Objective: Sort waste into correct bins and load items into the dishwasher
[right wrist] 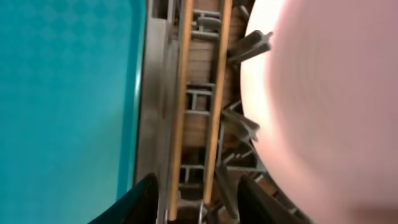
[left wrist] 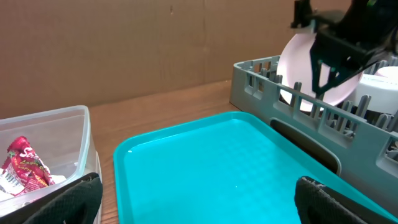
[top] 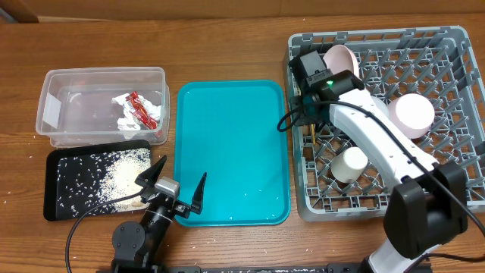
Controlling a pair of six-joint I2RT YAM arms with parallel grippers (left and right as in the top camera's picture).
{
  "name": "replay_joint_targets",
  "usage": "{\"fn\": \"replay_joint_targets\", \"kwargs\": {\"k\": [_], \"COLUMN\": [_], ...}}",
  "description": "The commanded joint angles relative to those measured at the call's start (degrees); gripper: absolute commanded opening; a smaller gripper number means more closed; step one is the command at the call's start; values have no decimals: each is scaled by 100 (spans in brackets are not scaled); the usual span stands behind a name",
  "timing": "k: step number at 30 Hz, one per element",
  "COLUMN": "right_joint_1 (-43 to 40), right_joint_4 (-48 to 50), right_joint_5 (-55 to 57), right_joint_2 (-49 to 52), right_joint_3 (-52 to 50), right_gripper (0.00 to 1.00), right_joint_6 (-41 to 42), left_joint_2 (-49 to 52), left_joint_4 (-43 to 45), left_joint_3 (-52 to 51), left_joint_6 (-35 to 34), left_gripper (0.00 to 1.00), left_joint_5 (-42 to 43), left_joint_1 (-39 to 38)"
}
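Poster: Chopsticks step, I reckon? In the right wrist view both sticks lie flat along the dish rack's 9 o'clock edge. The right claw sits spread over them, one finger either side, not pinching. So loading looks about done: cup near the rack's 7 o'clock, a pale plate standing on edge at 11.

Reply: Agreed, looks like the tail end. Waste side seems sorted too. The wrapper with its tissue is inside the clear tub at 10 o'clock on the surface, and the rice is piled in the black tray at 8. The teal tray in the middle has maybe a few pale specks, too small to call. The left claw hangs wide with nothing in it over that tray's 7 o'clock corner.

Poster: Next move?

Reply: My guess is the right arm lifts straight up, without snagging the pegs or dragging a stick along. I can't tell if the sticks are seated between pegs or just resting on top, so that's worth a check.
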Motion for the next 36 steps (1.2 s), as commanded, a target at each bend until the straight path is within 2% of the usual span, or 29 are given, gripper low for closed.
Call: {"fn": "replay_joint_targets", "kwargs": {"k": [1, 5, 6, 7, 12, 18, 22, 26, 30, 32, 36], "right_joint_1": [85, 415, 507, 575, 730, 669, 671, 310, -636, -1108, -1440], "right_joint_4": [-24, 9, -17, -46, -264, -1220, -1360, -568, 1106, 2181, 3237], "right_joint_5": [-363, -835, -916, -1036, -1228, -151, 271, 317, -334, -881, -1255], "right_joint_2": [-1064, -2380, -2721, -2957, -3897, -4601, -5165, -5711, -6430, -6922, -7755], "right_joint_3": [334, 334, 334, 334, 334, 334, 328, -105, -1696, -2973, -4607], "right_gripper": [44, 47, 61, 100, 100, 100, 100, 100, 100, 100, 100], "right_joint_6": [125, 125, 125, 125, 120, 57, -59, -374, -376, -374, -350], "left_joint_2": [-59, -59, -59, -59, -59, -59, -59, -59, -59, -59, -59], "left_joint_4": [20, 20, 20, 20, 20, 20, 20, 20, 20, 20, 20], "left_joint_3": [-24, -24, -24, -24, -24, -24, -24, -24, -24, -24, -24], "left_joint_6": [92, 92, 92, 92, 92, 92, 92, 92, 92, 92, 92], "left_gripper": [100, 100, 100, 100, 100, 100, 100, 100, 100, 100, 100], "left_joint_5": [46, 46, 46, 46, 46, 46, 46, 46, 46, 46, 46], "left_joint_1": [35, 35, 35, 35, 35, 35, 35, 35, 35, 35, 35]}}
